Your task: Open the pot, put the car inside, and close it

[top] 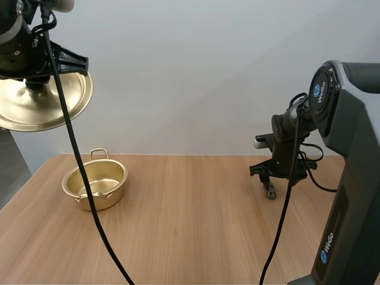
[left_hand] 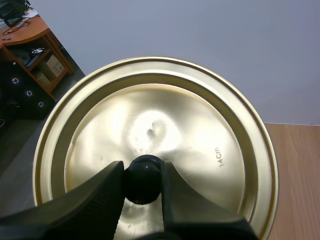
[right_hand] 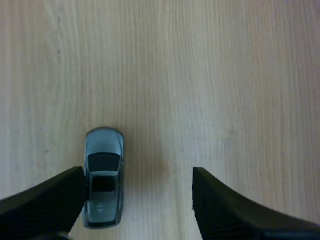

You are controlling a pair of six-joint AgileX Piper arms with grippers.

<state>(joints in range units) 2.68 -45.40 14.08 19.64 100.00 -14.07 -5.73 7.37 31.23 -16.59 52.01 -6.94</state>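
High view: lid (top: 35, 107) partly off-frame

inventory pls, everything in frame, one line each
table: 1, light wood, carries the pot and car.
pot: 1, gold, lid off, nothing inside, on the table's left side in the high view.
lid: 1, gold with a black knob, held in the air above and left of the pot.
car: 1, grey-blue, on the table at the right, close beside one finger of the right gripper.
left gripper: 1, black, pinching the lid's knob.
right gripper: 1, black, open, low over the table, fingers either side of the car.
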